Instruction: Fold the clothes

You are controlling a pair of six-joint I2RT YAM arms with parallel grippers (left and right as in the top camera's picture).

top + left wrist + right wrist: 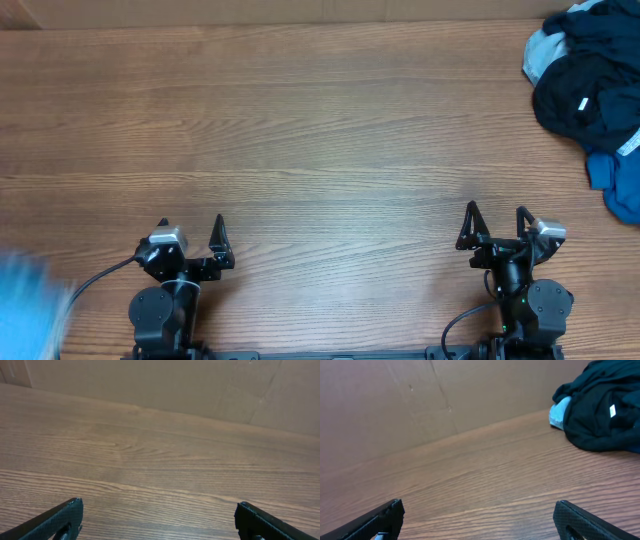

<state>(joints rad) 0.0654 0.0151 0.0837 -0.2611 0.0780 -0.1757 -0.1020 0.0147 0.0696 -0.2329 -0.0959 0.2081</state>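
Note:
A pile of dark clothes lies at the table's far right, black and navy with a light grey-blue piece and a bright blue piece at its lower edge. It also shows in the right wrist view at the upper right. My left gripper is open and empty near the front edge at the left. My right gripper is open and empty near the front edge at the right, well short of the pile. In both wrist views the fingers stand wide apart over bare wood.
The wooden table runs across the view. A brown cardboard wall stands along its far edge. A blurred light blue shape shows at the front left corner.

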